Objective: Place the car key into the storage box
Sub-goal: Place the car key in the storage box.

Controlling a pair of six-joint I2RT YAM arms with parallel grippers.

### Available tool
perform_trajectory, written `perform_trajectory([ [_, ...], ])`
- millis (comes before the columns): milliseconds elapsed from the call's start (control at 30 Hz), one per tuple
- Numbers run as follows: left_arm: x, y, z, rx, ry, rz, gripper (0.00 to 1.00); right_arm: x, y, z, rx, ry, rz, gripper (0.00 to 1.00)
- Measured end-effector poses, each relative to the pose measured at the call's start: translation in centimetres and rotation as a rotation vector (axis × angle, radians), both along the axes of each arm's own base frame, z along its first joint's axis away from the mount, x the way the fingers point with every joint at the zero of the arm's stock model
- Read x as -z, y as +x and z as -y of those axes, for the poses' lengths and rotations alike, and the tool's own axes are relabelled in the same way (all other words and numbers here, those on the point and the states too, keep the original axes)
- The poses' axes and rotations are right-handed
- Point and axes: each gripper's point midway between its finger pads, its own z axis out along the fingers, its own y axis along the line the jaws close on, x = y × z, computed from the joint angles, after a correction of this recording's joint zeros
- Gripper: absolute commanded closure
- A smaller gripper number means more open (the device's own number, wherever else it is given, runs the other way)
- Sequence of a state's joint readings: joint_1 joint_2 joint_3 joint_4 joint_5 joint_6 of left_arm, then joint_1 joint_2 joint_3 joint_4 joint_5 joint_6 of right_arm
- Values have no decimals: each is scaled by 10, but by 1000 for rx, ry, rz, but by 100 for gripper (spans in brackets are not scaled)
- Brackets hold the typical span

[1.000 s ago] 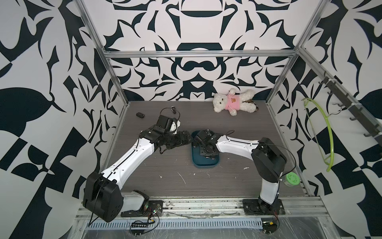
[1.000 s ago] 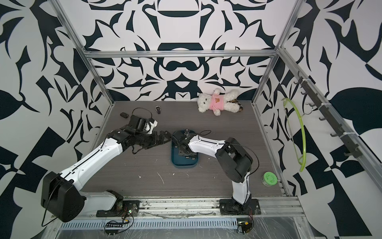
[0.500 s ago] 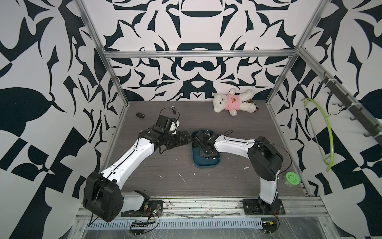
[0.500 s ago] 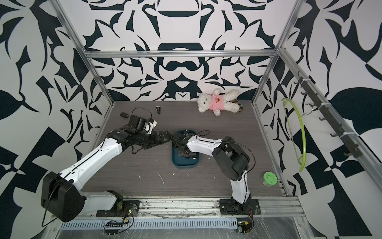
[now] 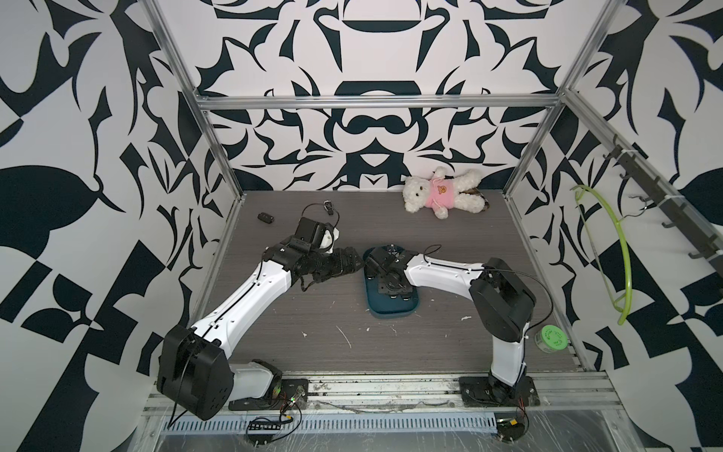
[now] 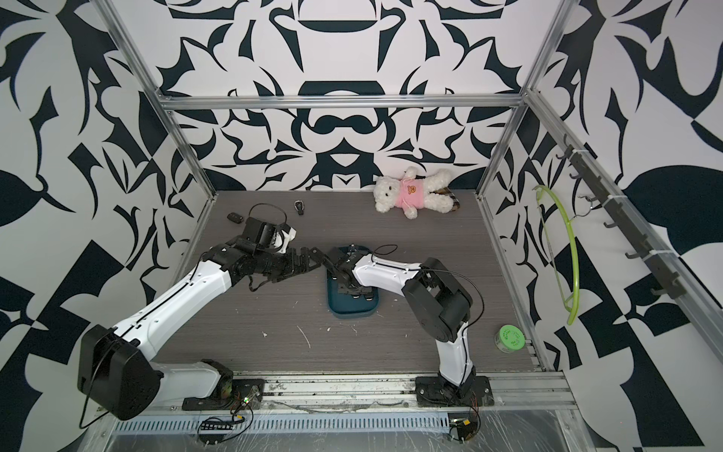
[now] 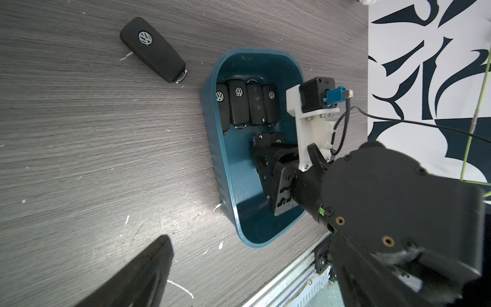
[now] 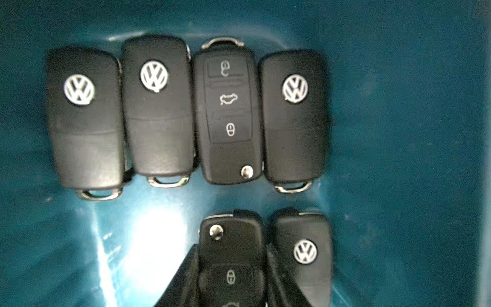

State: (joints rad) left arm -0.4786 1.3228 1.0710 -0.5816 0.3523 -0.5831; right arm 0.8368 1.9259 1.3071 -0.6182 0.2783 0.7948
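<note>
The outstretched right end effector [image 7: 265, 148] dips into the storage box [image 7: 219, 159], grasping the car key [image 8: 230, 239]. The left end effector [image 5: 352, 261] hovers alongside, released.

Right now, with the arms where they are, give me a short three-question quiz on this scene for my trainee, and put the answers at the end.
1. How many keys make up the full row in the storage box?
2. True or false: the left tool is holding a key.
3. The car key gripped by the right tool lies: A, buttons up; B, logo up; C, on its edge.
Key: 1, four. 2, false, the left tool is open and empty. 3, A.
</note>
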Motion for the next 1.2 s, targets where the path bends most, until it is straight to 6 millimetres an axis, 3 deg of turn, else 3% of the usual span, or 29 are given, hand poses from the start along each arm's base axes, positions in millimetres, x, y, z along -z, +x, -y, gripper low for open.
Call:
perform_trajectory([
  [133,0,1,-1,-4,3,1,1,-1,2,0,0,-7,7,53],
  [367,1,0,-1,-4,4,0,1,-2,3,1,1,-15,12,52],
  [533,1,0,-1,-4,4,-1,1,-2,3,2,1,-19,14,57],
  [767,3,0,-3,-10,17,-4,1,-6,-1,-4,-8,-10,18,72],
  [1067,8,8,-16,-65,93,19,1,-10,-12,-23,-42,33,27,72],
  [1200,10,20,-23,-109,138,41,1,-27,-12,-25,-50,75,57,67],
])
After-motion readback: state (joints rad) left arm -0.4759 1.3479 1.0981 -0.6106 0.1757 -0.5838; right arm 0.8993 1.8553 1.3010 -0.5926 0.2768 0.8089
